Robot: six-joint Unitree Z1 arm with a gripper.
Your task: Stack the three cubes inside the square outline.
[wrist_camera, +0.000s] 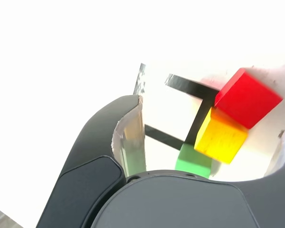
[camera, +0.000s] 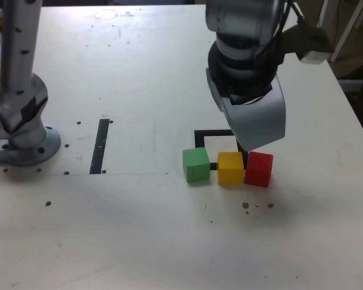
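In the exterior view, left to right, three cubes sit in a row on the desk [camera: 139, 229]: green cube [camera: 196, 164], yellow cube [camera: 230, 167], red cube [camera: 258, 168]. Yellow & red touch; green sits just apart. All lie along the near edge of the square outline [camera: 201, 134], not inside it. They look light, hard, matte, so prob. not slippery. Best grab: two flat opposite sides. The claw [wrist_camera: 206, 137] hangs over them, wide open, holding nothing.
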